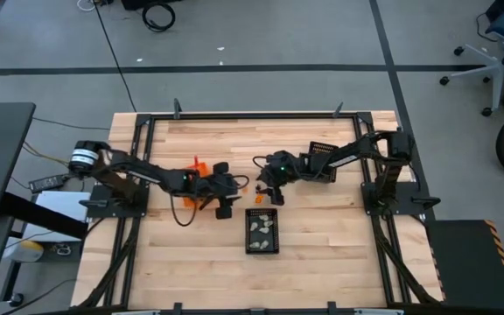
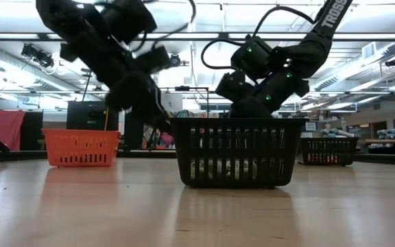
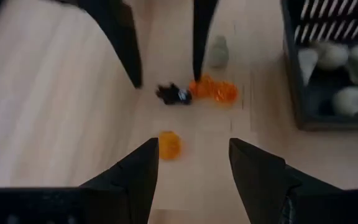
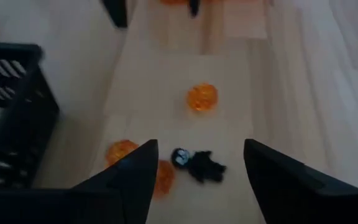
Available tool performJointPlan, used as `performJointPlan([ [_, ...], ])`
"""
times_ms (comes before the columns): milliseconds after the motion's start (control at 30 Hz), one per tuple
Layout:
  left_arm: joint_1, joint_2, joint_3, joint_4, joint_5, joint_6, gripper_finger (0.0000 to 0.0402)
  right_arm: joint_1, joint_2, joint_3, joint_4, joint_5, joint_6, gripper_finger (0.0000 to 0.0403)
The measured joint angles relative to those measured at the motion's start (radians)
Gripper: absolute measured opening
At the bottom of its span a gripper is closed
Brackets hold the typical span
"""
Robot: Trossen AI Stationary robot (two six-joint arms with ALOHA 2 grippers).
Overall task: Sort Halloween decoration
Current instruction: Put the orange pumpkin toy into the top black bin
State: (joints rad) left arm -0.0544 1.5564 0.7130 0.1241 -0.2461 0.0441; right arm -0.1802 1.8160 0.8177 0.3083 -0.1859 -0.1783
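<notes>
Both arms meet near the centre of the high view, just above the black mesh bin [image 1: 262,234] that sits on the wooden table [image 1: 322,227].

The left pincer [image 1: 227,198] hangs left of centre with its fingers spread and nothing between them. In its wrist view, one orange piece [image 3: 169,144] lies on the table just ahead of the finger gap, near the middle of the frame. Farther off lie a black piece [image 3: 174,94], an orange cluster [image 3: 214,90] touching it, and a pale piece [image 3: 218,51].

The right pincer [image 1: 272,191] hangs right of centre, also released and empty. In its wrist view the black piece [image 4: 199,163] lies between the fingers at the lower centre of the frame.

Pale grey-white pieces [image 1: 262,229] lie inside the black mesh bin. An orange bin [image 2: 81,147] stands at the left of the low view, and a second black bin [image 1: 321,150] lies upper right of centre in the high view.
</notes>
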Motion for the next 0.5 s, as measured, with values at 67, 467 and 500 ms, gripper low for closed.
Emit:
performJointPlan([
  [67, 0.005, 0.048, 0.000, 0.030, 0.003, 0.001, 0.0204, 0.000, -0.005, 0.001, -0.026, 0.021, 0.000, 0.0242],
  [467, 0.096, 0.137, 0.002, 0.119, 0.103, -0.028, 0.0203, 0.009, -0.060, 0.001, -0.139, 0.054, 0.025, 0.0238],
  [500, 0.100, 0.141, 0.001, 0.119, 0.110, -0.029, 0.0203, 0.010, -0.060, 0.001, -0.138, 0.054, 0.025, 0.0238],
])
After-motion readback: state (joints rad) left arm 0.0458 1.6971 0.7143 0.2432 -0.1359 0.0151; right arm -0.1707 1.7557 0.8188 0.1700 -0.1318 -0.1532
